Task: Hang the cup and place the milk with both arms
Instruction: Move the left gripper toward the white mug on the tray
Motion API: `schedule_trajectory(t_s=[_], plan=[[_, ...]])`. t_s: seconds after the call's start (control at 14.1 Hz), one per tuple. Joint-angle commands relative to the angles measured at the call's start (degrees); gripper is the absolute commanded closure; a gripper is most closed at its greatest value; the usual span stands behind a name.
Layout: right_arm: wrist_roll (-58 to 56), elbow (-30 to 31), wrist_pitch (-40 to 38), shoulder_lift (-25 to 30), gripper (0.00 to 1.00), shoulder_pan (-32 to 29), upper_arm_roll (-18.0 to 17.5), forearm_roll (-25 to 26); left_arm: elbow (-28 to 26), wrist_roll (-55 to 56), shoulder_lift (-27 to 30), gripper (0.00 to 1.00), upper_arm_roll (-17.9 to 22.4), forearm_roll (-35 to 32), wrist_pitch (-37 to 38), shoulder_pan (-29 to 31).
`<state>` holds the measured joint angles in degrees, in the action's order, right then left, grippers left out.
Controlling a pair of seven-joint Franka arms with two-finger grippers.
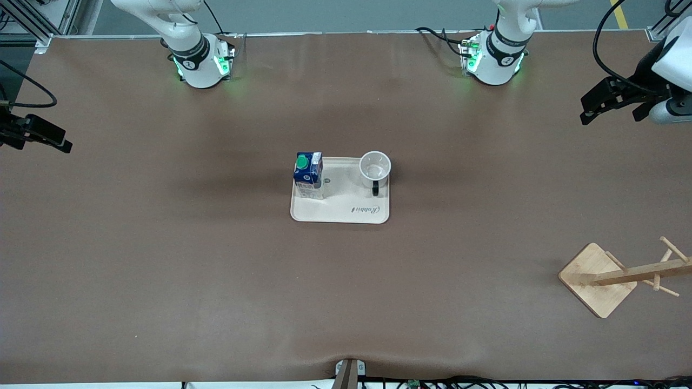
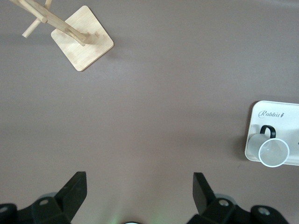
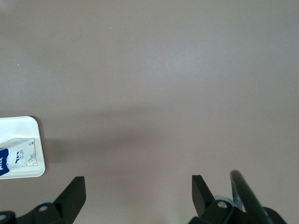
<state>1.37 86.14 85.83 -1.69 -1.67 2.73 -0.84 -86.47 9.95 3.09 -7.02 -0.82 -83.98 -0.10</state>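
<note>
The cup [image 1: 374, 167], white with a black handle turned toward the front camera, stands upright on a cream tray [image 1: 340, 213] at the table's middle. The milk [image 1: 309, 174], a dark-blue carton with a green cap, stands on the same tray toward the right arm's end. My left gripper [image 1: 586, 114] hangs open and empty over the left arm's end of the table, apart from the tray. Its wrist view shows its open gripper [image 2: 139, 184], the cup [image 2: 273, 153] and the tray [image 2: 275, 108]. My right gripper [image 1: 64, 145] hangs open and empty over the right arm's end. Its wrist view shows its open gripper [image 3: 138, 186], the milk [image 3: 16, 156] and the tray [image 3: 28, 122].
A wooden mug rack [image 1: 621, 275] with pegs and a square base stands near the front camera at the left arm's end; it also shows in the left wrist view [image 2: 81, 44]. Brown table surface lies around the tray. Cables run along the table edge nearest the front camera.
</note>
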Motion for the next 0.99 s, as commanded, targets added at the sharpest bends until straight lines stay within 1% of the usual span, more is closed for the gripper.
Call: schedule_trajectory(t_s=[0.0, 0.21, 0.28, 0.43, 0.57, 0.78, 0.92], plan=[[0.2, -1.5, -0.8, -0.6, 0.00, -0.9, -0.7, 0.7, 0.9, -0.9, -0.1, 0.00, 0.1, 1.0, 0.6, 0.2], [0.3, -1.5, -0.8, -0.6, 0.00, -0.9, -0.7, 0.8, 1.1, -0.6, -1.0, 0.00, 0.1, 0.5, 0.6, -0.2], [0.2, -1.5, -0.8, -0.6, 0.00, -0.9, -0.7, 0.8, 2.4, -0.2, -1.4, 0.00, 0.0, 0.2, 0.6, -0.3], [0.2, -1.5, -0.8, -0.6, 0.00, -0.9, -0.7, 0.7, 2.7, 0.2, -2.0, 0.00, -0.9, 0.3, 0.6, -0.8], [0.2, -1.5, -0.8, -0.6, 0.00, -0.8, -0.7, 0.8, 1.6, 1.8, -3.9, 0.00, -3.3, 0.5, 0.6, -0.8], [0.2, -1.5, -0.8, -0.6, 0.00, -0.8, -0.7, 0.8, 0.4, 7.8, -8.4, 0.00, -7.6, -0.1, -0.6, -0.8], [0.2, -1.5, -0.8, -0.6, 0.00, -0.8, -0.7, 0.8, -4.6, 10.6, -9.1, 0.00, -10.7, -0.2, -7.5, -0.9]])
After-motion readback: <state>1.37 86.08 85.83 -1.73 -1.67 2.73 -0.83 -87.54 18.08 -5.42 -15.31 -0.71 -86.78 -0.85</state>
